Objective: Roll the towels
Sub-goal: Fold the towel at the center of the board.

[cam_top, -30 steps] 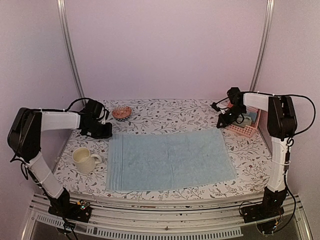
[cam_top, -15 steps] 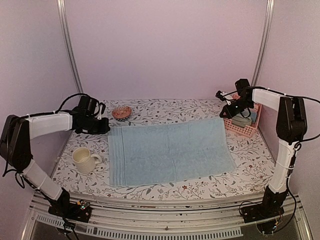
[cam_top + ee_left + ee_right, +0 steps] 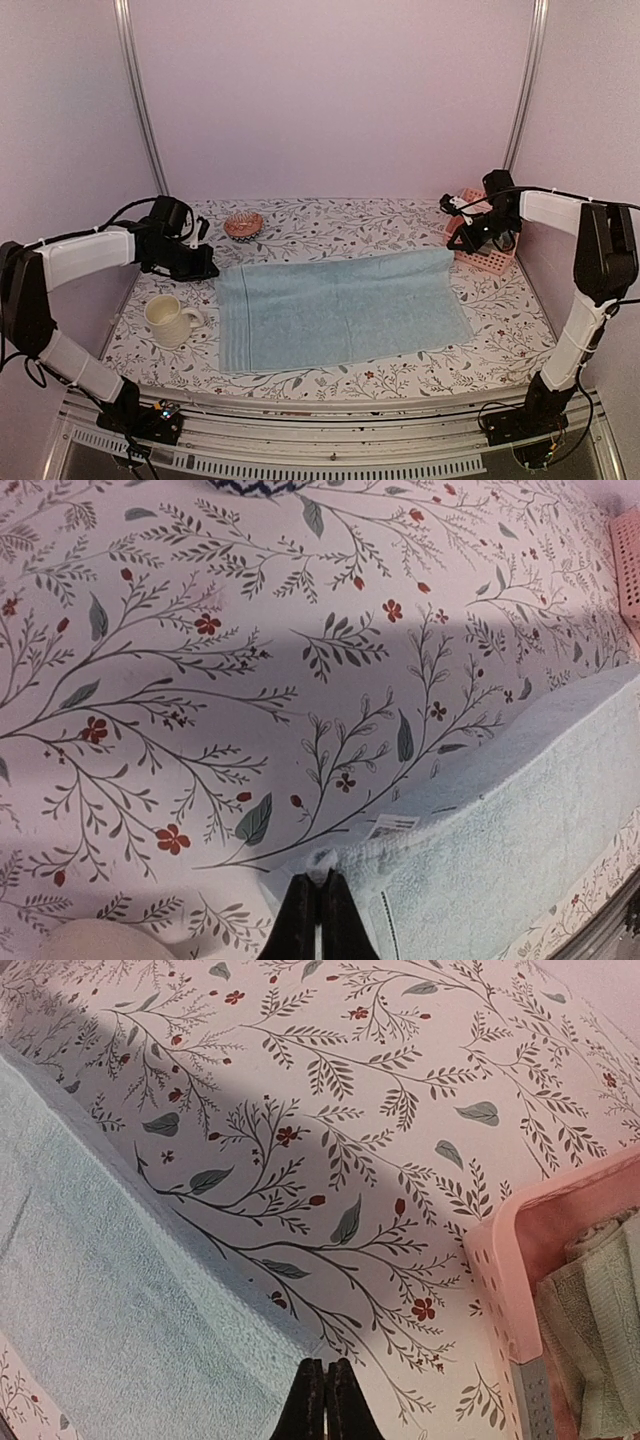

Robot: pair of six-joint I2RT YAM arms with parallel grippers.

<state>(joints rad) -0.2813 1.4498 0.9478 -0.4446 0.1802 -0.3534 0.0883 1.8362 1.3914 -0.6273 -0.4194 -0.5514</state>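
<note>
Plainly, the left pincer [image 3: 318, 880] is clenched on the far left corner of the light blue towel [image 3: 340, 310], its black fingertips pressed together with a small tuft of terry bunched between them and a white care label [image 3: 392, 826] just to its right. The right pincer [image 3: 325, 1365] is likewise clenched, its tips meeting at the towel's far right corner, where the pale hem runs up to them from the left. Between the two pincers the towel's far edge is lifted, and back toward the arm bases, the towel lies spread flat on the flower-printed table [image 3: 330, 225]. Just to the right of the right pincer stands a pink perforated basket [image 3: 495, 1280], and inside it lies the folded sage green towel [image 3: 600, 1345], its ribbed stripes showing over the rim; how much more the basket holds cannot be told. Nearer the bases than the left pincer, and apart from the towel's left edge, sits a cream mug [image 3: 168, 320], upright with its handle turned toward the towel. Beyond the left pincer and to its right rests a small patterned bowl [image 3: 243, 224]; what is in it cannot be made out.
</note>
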